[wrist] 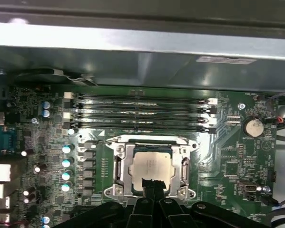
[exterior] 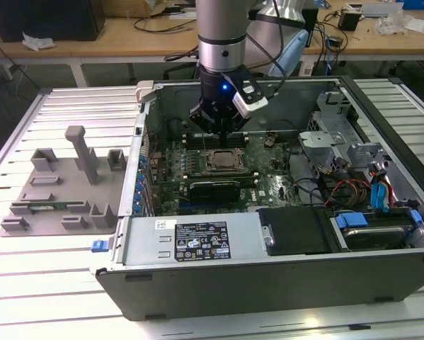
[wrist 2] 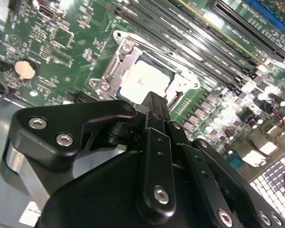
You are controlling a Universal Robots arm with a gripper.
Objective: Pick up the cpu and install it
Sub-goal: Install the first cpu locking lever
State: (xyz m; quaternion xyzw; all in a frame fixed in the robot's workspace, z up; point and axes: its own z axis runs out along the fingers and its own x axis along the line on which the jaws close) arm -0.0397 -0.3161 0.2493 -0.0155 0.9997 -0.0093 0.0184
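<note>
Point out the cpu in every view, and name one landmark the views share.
Exterior view: the cpu lies inside the computer case, directly under the gripper.
Second wrist view: the cpu lies just beyond the gripper.
First wrist view: the cpu lies between the memory slots and the gripper.
Shared landmark: the metal socket frame around it.

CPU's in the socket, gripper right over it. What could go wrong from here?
1. The gripper sits at the edge of the cpu; pulling away could drag or tilt it in the socket.
2. Full seating can't be confirmed; pressing a skewed chip may damage contacts.
</note>
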